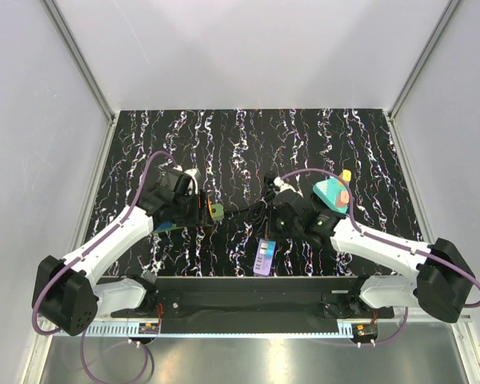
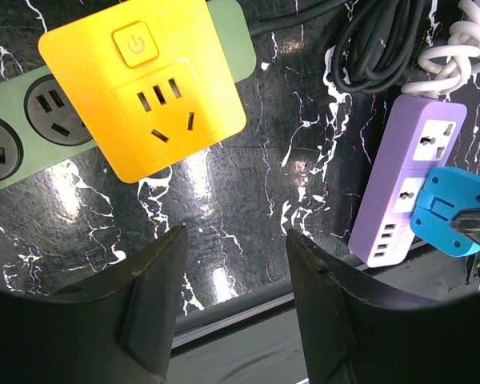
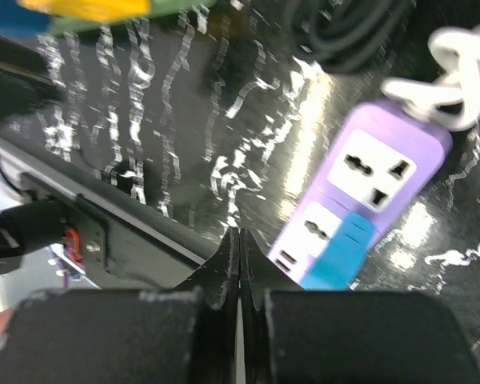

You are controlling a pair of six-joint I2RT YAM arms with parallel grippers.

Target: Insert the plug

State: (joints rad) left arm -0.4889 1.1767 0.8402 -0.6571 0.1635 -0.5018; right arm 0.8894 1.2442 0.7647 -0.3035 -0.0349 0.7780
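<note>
Locate plug (image 3: 336, 252) on strip (image 3: 376, 172), at its near socket — just right of right gripper (image 3: 240, 234), closed tight, holding nothing. Note strip axis slanting up-right. Leave left gripper (image 2: 236, 234), spread wide, farther off — over yellow adapter (image 2: 144, 80).

Blue plug (image 2: 452, 210) clipped by the right edge, green power strip (image 2: 16, 104) by the left

You get bright, even light from overhead in the top view. In your left wrist view the glossy table (image 2: 248, 184) throws back white patches of glare. Your right wrist view is blurred throughout, the purple power strip (image 3: 376, 172) soft-edged and the reflections smeared into streaks.
</note>
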